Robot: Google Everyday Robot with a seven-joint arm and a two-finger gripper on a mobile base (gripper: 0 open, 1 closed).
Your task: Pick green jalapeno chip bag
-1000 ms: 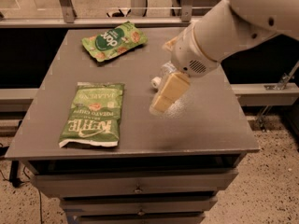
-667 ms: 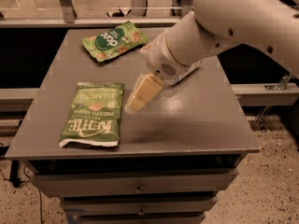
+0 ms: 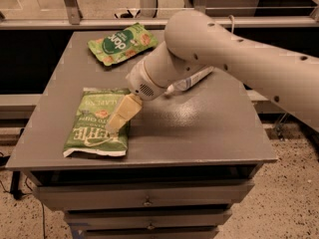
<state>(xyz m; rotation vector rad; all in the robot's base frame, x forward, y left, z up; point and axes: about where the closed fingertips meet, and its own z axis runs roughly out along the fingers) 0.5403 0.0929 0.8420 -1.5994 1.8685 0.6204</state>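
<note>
The green jalapeno chip bag (image 3: 94, 126) lies flat on the left front part of the grey table (image 3: 199, 128). It is light green with white lettering and a white bottom edge toward the front. My gripper (image 3: 118, 119) points down and to the left, over the bag's right edge, level with its middle. Its tip overlaps the bag; I cannot tell whether it touches. The arm reaches in from the upper right across the table's middle.
A smaller crinkled green bag (image 3: 124, 43) with a dark-green round logo lies at the table's back left. A white-and-blue tube-like object (image 3: 192, 79) shows partly under the arm. The table has drawers (image 3: 147, 201) below its front edge.
The arm has swung left and down across the table. The gripper went from the table's middle to the right edge of the large green bag. Both bags stayed in place.
</note>
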